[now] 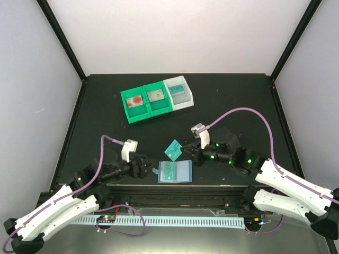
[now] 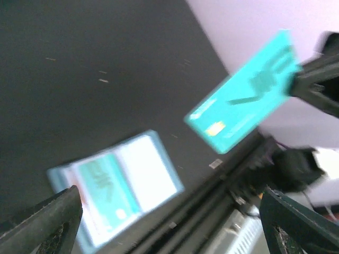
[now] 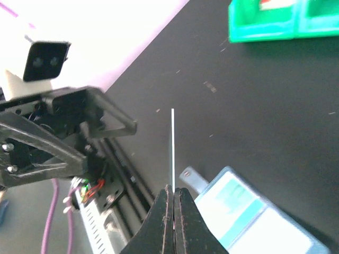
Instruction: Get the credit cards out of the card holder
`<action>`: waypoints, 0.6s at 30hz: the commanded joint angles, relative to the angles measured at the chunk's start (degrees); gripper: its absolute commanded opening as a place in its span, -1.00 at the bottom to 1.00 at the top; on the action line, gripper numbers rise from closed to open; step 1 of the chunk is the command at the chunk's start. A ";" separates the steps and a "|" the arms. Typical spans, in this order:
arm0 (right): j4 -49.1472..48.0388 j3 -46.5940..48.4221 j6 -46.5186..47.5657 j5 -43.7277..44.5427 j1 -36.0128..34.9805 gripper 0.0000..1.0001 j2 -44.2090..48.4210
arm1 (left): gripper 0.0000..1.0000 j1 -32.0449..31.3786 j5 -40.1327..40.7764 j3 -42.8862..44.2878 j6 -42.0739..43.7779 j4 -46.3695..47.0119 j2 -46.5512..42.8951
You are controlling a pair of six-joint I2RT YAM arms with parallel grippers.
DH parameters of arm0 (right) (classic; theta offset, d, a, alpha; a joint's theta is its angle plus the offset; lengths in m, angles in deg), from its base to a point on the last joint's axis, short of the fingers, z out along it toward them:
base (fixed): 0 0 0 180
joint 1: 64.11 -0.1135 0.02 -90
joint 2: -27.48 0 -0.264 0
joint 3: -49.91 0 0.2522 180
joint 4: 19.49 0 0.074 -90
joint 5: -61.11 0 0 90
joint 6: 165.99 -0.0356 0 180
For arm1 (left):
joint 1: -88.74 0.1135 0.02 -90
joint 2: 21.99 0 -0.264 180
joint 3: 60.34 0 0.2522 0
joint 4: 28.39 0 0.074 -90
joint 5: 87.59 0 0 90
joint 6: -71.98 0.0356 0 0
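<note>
The light-blue card holder point(image 1: 175, 172) lies open and flat on the black table near the front edge. A teal-green card point(image 1: 168, 172) sits in its left pocket, and its right pocket looks whitish. My right gripper point(image 1: 185, 153) is shut on another teal-green card point(image 1: 173, 150) and holds it in the air just above and behind the holder. That card is edge-on in the right wrist view point(image 3: 172, 148) and face-on in the left wrist view point(image 2: 243, 100). My left gripper point(image 1: 147, 169) is open and empty, beside the holder's left side tab point(image 3: 192, 179). The holder also shows in the left wrist view point(image 2: 116, 185).
Two joined green bins point(image 1: 145, 103) and a white bin point(image 1: 179, 93) stand at the back centre. The left green bin holds a whitish item with a red mark point(image 1: 137, 100). A metal rail point(image 1: 175, 190) runs along the table's front edge.
</note>
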 commanded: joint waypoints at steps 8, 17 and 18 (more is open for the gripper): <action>4.62 3.68 -3.95 24.64 0.41 -0.98 6.01 | 0.45 0.77 35.49 12.09 -3.45 -9.23 14.31; 2.43 -2.10 -8.45 22.83 0.43 -0.98 12.05 | 0.35 8.89 37.99 21.93 1.93 -0.85 34.60; 2.05 -2.89 -8.79 22.20 0.39 -0.98 12.42 | 0.35 10.36 36.65 22.97 2.10 0.11 37.03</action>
